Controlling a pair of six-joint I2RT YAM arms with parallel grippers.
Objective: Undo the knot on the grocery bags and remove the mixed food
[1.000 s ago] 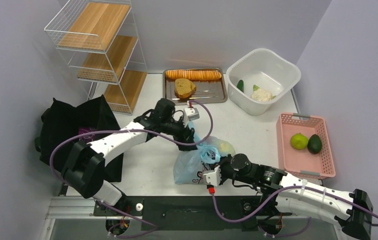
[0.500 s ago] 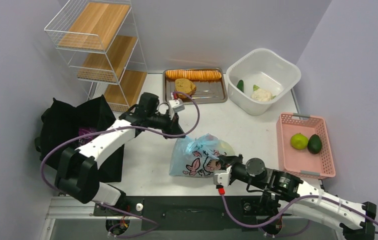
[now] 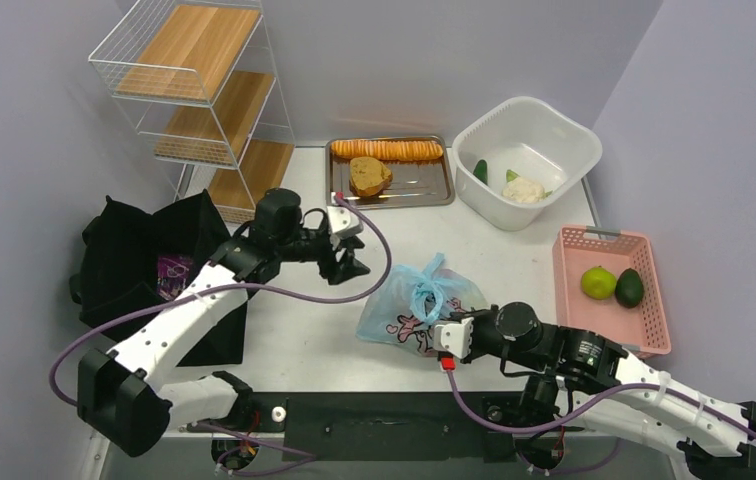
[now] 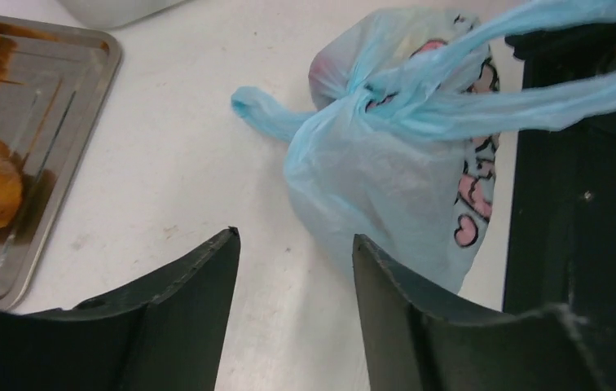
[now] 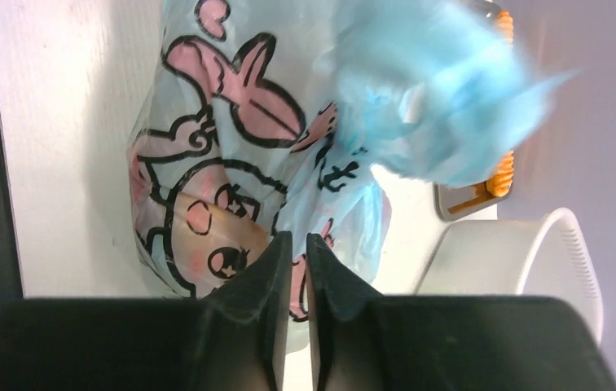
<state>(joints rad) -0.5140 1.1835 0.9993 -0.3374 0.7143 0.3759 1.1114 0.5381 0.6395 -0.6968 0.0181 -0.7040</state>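
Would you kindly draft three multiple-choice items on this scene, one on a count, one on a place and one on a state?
1. How many fruits lie in the pink basket?
A. one
B. two
C. four

2. Where does the cauliflower lie?
A. in the white tub
B. in the pink basket
C. between the fingers of the left gripper

3. In what state is the left gripper?
A. shut on the cauliflower
B. shut on nothing
C. open, with nothing between its fingers

Key:
1 B, as the top view shows only a round yellow-green fruit and a dark avocado there.
2 A, as it sits on the tub's floor.
3 C, as the left wrist view shows bare table between the spread fingers.
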